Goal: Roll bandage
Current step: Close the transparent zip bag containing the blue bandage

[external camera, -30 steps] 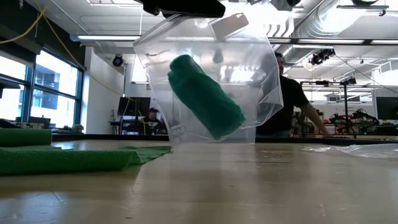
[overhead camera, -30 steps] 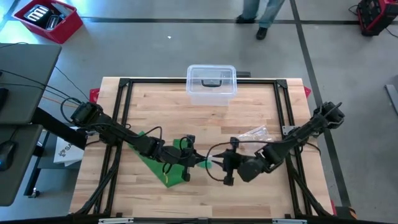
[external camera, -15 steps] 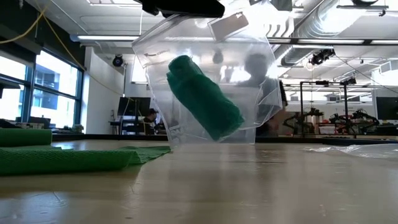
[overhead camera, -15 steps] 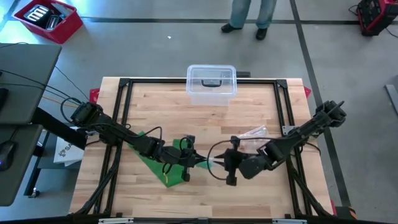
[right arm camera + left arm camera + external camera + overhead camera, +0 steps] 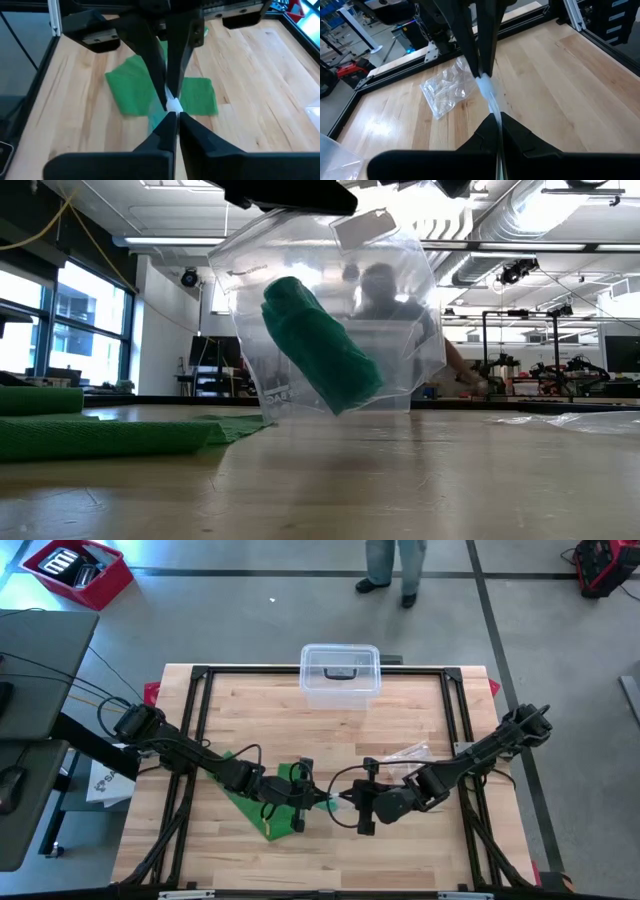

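A clear plastic bag hangs above the table with a green rolled bandage lying tilted inside it. My left gripper and my right gripper meet tip to tip over the table's middle, both shut on the bag's top edge. Under and left of them, a flat green bandage is spread on the wood; the right wrist view shows it too. The low view cuts off both grippers at the picture's top. My left gripper pinches the bag's top edge between its two fingers. The fingers slant down from the table's left. The bag hangs below them, clear of the table. My right gripper pinches the same top edge between its two fingers, right against the left gripper's fingertips. It slants down from the table's right. The bag hangs below, lifted clear.
An empty clear bag lies on the wood near the right arm. A clear plastic bin stands at the far edge. A black frame rims the table. A person stands beyond the far edge.
My right gripper has edged toward the left gripper at the bag's top. The bag with the roll inside has swung a little toward the table's left and tipped, still clear of the table. The person beyond the table has walked on.
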{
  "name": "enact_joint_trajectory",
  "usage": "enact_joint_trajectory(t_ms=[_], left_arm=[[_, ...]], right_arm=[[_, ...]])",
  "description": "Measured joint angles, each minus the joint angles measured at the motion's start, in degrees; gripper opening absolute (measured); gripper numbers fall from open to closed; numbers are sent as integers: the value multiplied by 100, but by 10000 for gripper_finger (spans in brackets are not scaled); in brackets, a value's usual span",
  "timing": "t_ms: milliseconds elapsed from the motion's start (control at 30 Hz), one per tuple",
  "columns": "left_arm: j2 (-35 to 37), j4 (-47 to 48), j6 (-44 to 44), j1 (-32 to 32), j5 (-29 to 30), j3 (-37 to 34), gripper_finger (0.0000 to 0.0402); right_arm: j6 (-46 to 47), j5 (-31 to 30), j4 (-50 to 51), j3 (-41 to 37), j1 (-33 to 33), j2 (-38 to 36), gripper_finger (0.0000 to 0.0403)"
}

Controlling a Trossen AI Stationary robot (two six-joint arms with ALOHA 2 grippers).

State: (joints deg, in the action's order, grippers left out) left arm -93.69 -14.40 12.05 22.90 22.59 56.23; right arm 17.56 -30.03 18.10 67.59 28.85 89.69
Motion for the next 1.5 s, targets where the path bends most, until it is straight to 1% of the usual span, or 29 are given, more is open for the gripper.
enact_joint_trajectory(t_ms=[133,267,367,433,567,667,800,867,1000,1133,1233,1300,1433,1500], left_arm=[[0,-28,-2,-2,4,0,0],[0,-19,-2,0,-7,0,0],[0,-21,0,0,-3,-2,0],[0,-64,0,-3,10,-2,0],[0,-89,-2,-4,18,-2,0],[0,-86,-3,-7,20,0,0],[0,-78,-9,-7,17,0,0],[0,-69,-40,-5,17,0,0],[0,-59,-101,-4,17,0,0],[0,-55,-101,-4,15,0,0],[0,-48,-101,-4,15,0,0],[0,-50,-101,-4,15,0,0],[0,-48,-98,-4,14,0,0],[0,-53,-98,-4,20,2,0]], right_arm=[[-4,41,-25,0,-61,0,10],[33,321,-34,0,-141,0,2],[23,361,-45,0,-154,0,9],[-9,410,-143,0,-150,4,26],[-174,559,-86,110,-152,0,80],[-145,523,580,495,-152,-11,113],[260,305,1397,832,-148,-17,124],[292,338,1429,841,-112,-16,119],[249,485,1327,852,-63,144,97],[142,291,1332,852,-71,401,78],[80,268,1242,850,-73,514,64],[8,250,1169,850,-48,525,50],[-8,-9,1153,850,31,484,22],[-6,-15,1165,850,71,417,13]])
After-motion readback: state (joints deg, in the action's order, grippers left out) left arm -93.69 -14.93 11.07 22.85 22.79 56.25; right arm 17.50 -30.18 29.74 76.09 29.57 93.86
